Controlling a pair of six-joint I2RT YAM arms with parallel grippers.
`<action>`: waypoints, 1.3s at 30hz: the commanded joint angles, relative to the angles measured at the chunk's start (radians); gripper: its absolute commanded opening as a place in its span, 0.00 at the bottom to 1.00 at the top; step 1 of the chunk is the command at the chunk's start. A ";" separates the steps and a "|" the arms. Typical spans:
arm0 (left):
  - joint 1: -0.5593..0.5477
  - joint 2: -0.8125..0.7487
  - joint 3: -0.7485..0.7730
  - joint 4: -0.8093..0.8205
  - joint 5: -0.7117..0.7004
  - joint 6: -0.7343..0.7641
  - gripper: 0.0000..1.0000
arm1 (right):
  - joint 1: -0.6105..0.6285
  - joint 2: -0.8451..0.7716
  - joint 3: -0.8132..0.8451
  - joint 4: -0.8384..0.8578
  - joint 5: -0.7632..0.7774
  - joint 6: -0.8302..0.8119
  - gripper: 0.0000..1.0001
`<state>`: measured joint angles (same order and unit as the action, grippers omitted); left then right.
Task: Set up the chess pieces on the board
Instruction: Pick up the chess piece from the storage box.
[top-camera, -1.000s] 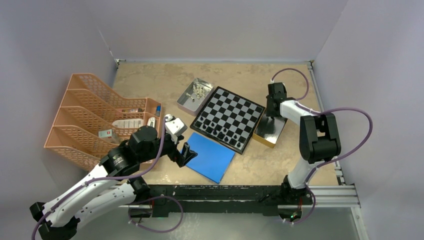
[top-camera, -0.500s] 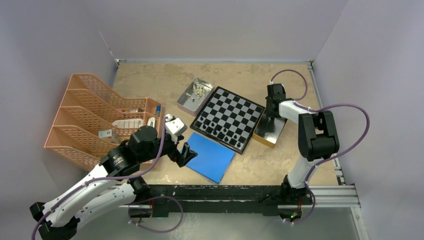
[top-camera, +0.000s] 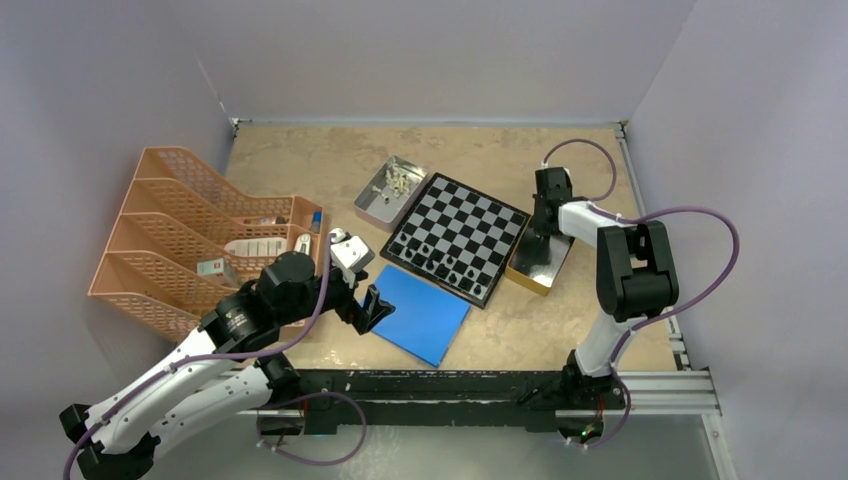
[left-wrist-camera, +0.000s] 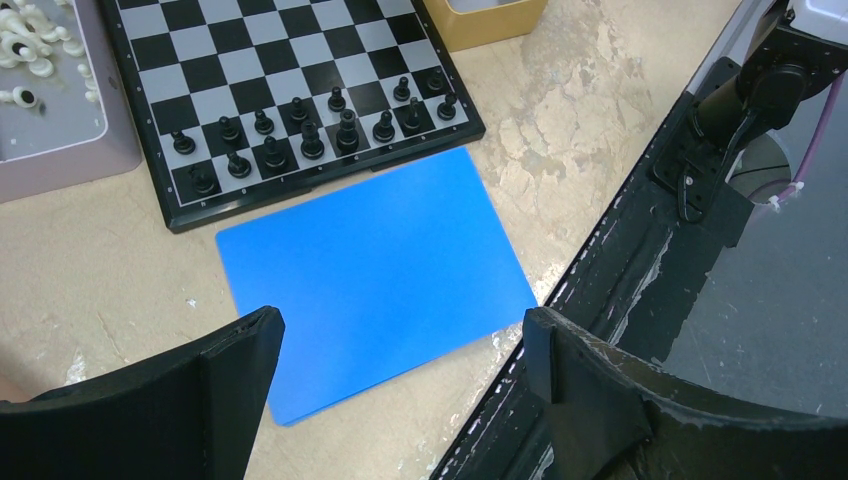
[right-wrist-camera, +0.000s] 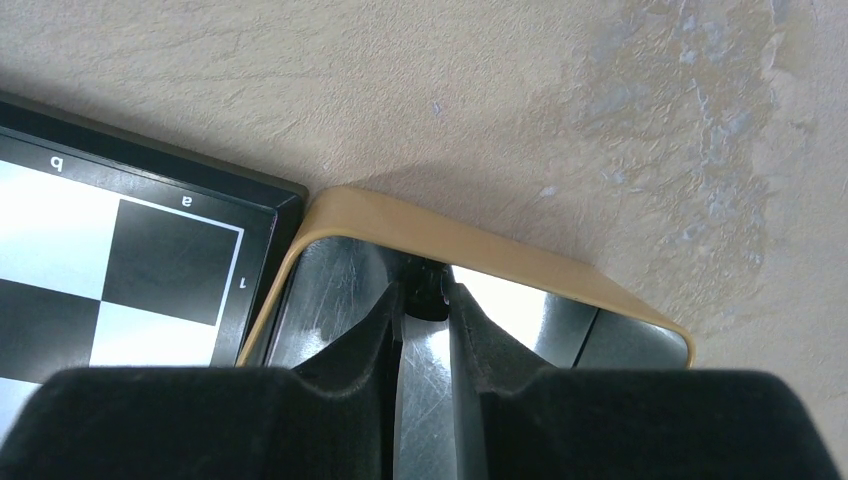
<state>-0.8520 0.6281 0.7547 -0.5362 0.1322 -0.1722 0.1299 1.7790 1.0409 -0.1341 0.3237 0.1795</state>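
Note:
The board (top-camera: 456, 238) lies mid-table, with several black chess pieces (left-wrist-camera: 310, 130) in two rows along its near edge. Cream pieces (top-camera: 397, 181) lie in a grey tin at the board's far left corner. My right gripper (top-camera: 545, 235) reaches down into a gold-rimmed tin (right-wrist-camera: 480, 245) right of the board. In the right wrist view its fingertips (right-wrist-camera: 428, 300) are shut on a small black chess piece (right-wrist-camera: 430, 288) against the tin's far wall. My left gripper (left-wrist-camera: 400, 340) hangs wide open and holds nothing, above the left edge of a blue sheet (left-wrist-camera: 370, 260).
An orange mesh desk organizer (top-camera: 190, 230) with small items fills the left side. The grey tin (left-wrist-camera: 70, 150) touches the board's left edge. A black mounting rail (top-camera: 450, 385) runs along the table's near edge, just beside the blue sheet (top-camera: 425, 312).
The right gripper's jaws have narrowed inside the gold tin, closing onto the black piece. The left arm has not moved.

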 joint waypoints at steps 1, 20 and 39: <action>0.001 -0.007 -0.002 0.048 0.013 0.011 0.90 | -0.003 -0.007 0.001 -0.018 -0.002 -0.007 0.17; 0.002 -0.005 -0.003 0.049 0.009 0.013 0.90 | 0.020 -0.165 0.008 -0.118 -0.118 0.050 0.16; 0.002 -0.007 0.004 0.043 0.011 -0.021 0.97 | 0.183 -0.385 -0.216 -0.094 -0.249 0.277 0.15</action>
<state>-0.8520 0.6323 0.7547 -0.5365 0.1349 -0.1837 0.3004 1.4544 0.8711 -0.2222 0.1295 0.3809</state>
